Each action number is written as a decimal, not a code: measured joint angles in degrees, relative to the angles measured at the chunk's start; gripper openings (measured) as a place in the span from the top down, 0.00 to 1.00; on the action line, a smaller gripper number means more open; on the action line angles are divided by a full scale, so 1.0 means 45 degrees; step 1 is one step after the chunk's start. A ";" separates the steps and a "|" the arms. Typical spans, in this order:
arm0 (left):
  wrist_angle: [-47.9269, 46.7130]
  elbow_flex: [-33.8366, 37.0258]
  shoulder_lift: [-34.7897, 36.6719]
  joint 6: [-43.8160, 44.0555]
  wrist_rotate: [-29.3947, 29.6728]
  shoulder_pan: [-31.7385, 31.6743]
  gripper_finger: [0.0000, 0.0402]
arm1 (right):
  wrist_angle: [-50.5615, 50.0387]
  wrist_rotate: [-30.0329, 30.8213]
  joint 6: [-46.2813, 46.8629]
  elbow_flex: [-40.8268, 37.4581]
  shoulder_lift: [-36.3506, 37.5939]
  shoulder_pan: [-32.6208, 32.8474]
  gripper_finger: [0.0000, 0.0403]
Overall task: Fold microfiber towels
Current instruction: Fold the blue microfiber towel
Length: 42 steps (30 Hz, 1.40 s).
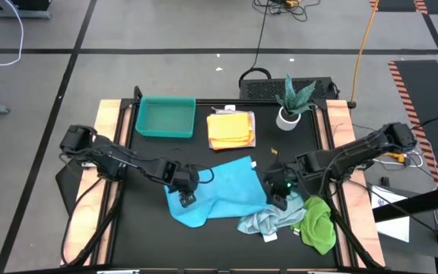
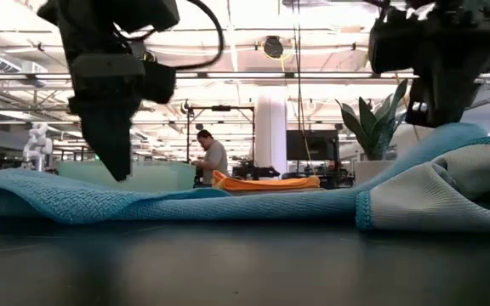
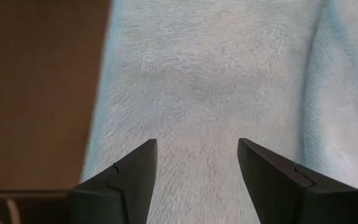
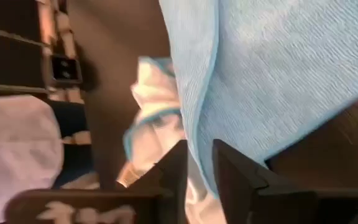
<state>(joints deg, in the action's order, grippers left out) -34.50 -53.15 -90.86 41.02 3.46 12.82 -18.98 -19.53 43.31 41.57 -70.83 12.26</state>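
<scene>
Bright blue towel (image 1: pixel 220 190) — spread, rumpled

I log a bright blue towel (image 1: pixel 223 190), pale blue towel (image 1: pixel 268 221) and green towel (image 1: pixel 318 224). Far: yellow-orange towel (image 1: pixel 230 129), teal tray (image 1: pixel 166 118).

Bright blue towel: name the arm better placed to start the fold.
Right, probably. The right gripper is nearly shut on the bright blue towel's edge, beside the pale blue towel. The left gripper hangs open over the cloth, gripping nothing.

Blue towel (image 3: pixel 210 81) – soft nubby cloth; tbl (image 1: pixel 150 236) – matt blk.
</scene>
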 joint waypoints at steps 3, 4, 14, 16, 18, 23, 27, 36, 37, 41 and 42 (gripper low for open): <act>-0.0468 -0.0037 0.0102 0.0374 0.0400 0.0000 0.44 | 0.0315 -0.0524 0.0218 -0.0006 0.0129 -0.0507 0.74; -0.0897 -0.0022 0.0127 0.0484 0.0542 0.0000 0.44 | 0.0674 -0.0736 0.0195 0.0003 0.0193 -0.0665 0.72; -0.2612 0.0068 -0.0031 0.1339 0.1818 -0.0010 0.44 | 0.2326 -0.0637 -0.0205 0.0024 0.0636 -0.1736 0.68; -0.2615 0.0068 -0.0134 0.1341 0.1827 -0.0010 0.44 | 0.2449 -0.0663 -0.0206 0.0008 0.0636 -0.1812 0.69; -0.2692 0.0073 -0.0225 0.1275 0.1811 -0.0010 0.44 | 0.2537 -0.0655 -0.0294 0.0013 0.0636 -0.1818 0.69; -0.2633 0.0068 -0.0981 0.1024 0.1541 -0.0010 0.44 | 0.2623 -0.0596 -0.0385 0.0013 0.0636 -0.1821 0.70; -0.2582 -0.0003 -0.1669 0.0861 0.1566 0.0000 0.44 | 0.2777 -0.0267 -0.0457 0.0013 0.0631 -0.1858 0.70; -0.3743 0.0049 -0.1852 0.0392 0.4135 -0.0878 0.44 | 0.2447 -0.0304 -0.0825 0.0013 0.0631 -0.2093 0.70; -0.3927 0.0065 -0.1849 0.0321 0.4278 -0.1126 0.44 | 0.2340 -0.0342 -0.0826 0.0013 0.0631 -0.2129 0.70; -0.4127 0.0083 -0.1727 0.0002 0.4088 -0.2147 0.44 | 0.2071 -0.0991 -0.0713 0.0013 0.0631 -0.2138 0.70; -0.4109 0.0090 -0.1626 -0.0101 0.3946 -0.2297 0.44 | 0.2073 -0.1162 -0.0595 0.0013 0.0631 -0.2102 0.70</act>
<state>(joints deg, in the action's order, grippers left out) -52.99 -52.74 -98.18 40.57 21.22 2.48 -9.65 -24.76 40.63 41.63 -67.99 2.80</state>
